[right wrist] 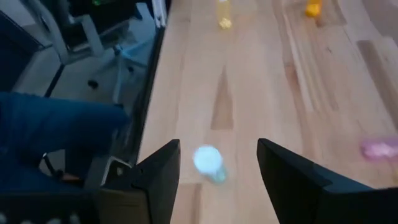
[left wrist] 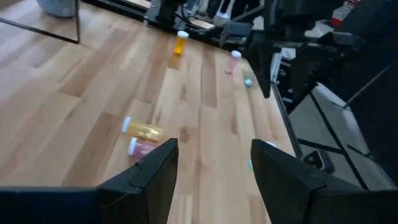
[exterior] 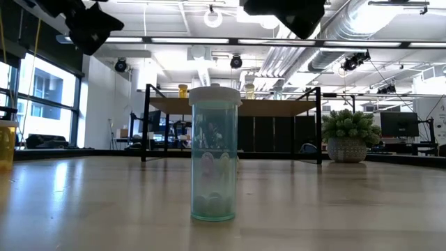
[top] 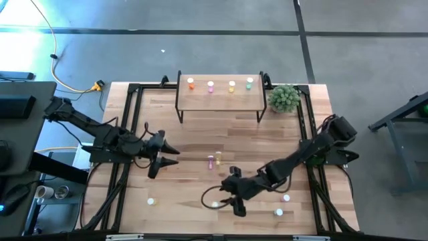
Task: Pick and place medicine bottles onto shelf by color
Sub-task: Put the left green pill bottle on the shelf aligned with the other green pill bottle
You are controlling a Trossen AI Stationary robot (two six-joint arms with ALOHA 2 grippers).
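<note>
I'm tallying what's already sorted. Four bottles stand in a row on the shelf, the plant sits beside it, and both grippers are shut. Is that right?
Not quite: both grippers are open. The wrist views show the left gripper and the right gripper with their fingers spread and nothing between them. The rest holds: in the high view four bottles stand in a row on the shelf, with the plant beside it.

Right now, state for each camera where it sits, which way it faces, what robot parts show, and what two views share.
High: overhead, facing down; both arms, shelf, plant.
Low: tabletop level, facing the shelf; a green bottle up close, arms overhead.
Left wrist: on the left arm, over the table; left hand open, lying yellow bottle.
Right wrist: on the right arm; right hand open.
Shared: high and low both show shelf and plant.
</note>
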